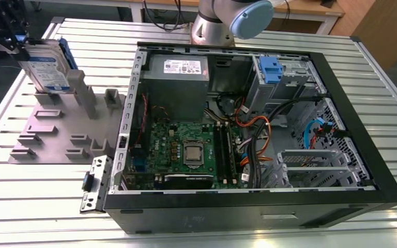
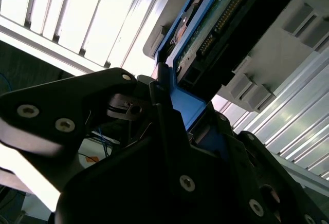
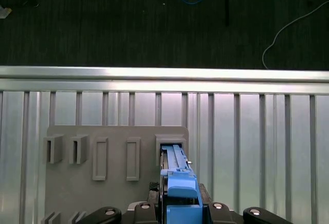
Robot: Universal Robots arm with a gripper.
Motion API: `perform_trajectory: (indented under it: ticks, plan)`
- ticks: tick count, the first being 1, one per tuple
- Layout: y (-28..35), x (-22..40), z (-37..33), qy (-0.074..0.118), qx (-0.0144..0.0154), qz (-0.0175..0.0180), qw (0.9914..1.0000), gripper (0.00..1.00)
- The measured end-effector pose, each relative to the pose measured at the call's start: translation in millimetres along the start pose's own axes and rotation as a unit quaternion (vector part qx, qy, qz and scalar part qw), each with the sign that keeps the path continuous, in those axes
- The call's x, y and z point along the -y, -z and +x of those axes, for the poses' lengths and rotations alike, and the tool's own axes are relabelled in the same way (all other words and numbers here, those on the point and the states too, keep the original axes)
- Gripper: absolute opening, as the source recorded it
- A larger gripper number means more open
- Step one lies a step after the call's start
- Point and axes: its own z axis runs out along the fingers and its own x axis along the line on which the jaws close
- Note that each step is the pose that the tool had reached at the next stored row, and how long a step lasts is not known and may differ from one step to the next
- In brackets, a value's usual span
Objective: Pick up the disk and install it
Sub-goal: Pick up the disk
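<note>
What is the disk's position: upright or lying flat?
Upright: the disk stands on edge at the grey holder, with the gripper at its top edge.

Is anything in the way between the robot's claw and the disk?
No, nothing visible is in the way. The gripper sits right at the top of the disk, against its blue bracket. The disk stands upright in a slot of the grey holder.
</note>
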Motion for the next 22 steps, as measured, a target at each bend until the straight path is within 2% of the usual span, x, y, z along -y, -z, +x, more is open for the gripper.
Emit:
perform_trajectory:
  ticks: [14, 16, 22]
  plan:
    - [3.5, -0.1, -0.1, 0.0, 0.0, 0.0, 1.0, 0.36]
    - [6.8, -0.1, -0.2, 0.0, 0.0, 0.0, 1.0, 0.36]
    - [8.0, -0.2, -0.3, 0.0, 0.0, 0.0, 1.0, 0.36]
